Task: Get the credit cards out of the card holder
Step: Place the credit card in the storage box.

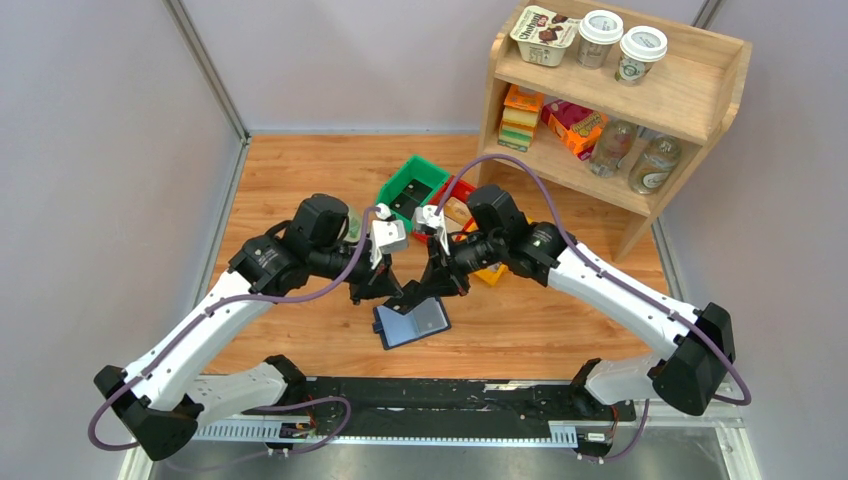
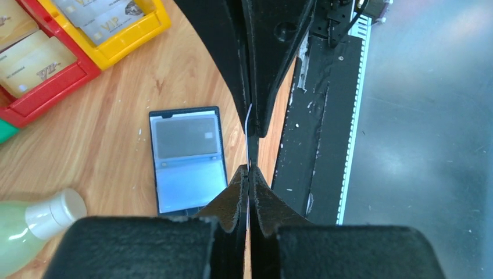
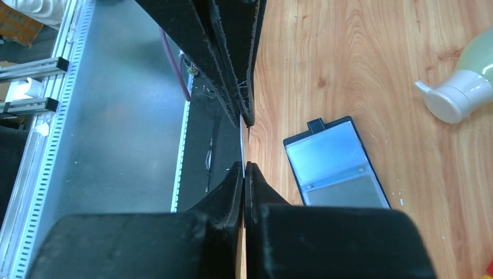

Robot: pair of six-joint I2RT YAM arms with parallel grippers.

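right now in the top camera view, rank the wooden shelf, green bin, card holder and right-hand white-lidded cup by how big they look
1. wooden shelf, clearly largest
2. green bin and card holder: these look alike, and the arms partly hide the bin, so unranked
3. white-lidded cup, smallest

Left arm [image 1: 215,305] and right arm [image 1: 610,285] meet, jaws clamped (tip-to-tip).

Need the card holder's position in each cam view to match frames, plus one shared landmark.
Top external: card holder lies open on the wood, centre, just beyond the black rail.
Left wrist: left of centre, rail to its right.
Right wrist: right of centre, lower end hidden, rail to its left.
Shared landmark: the black rail along the table's near edge.
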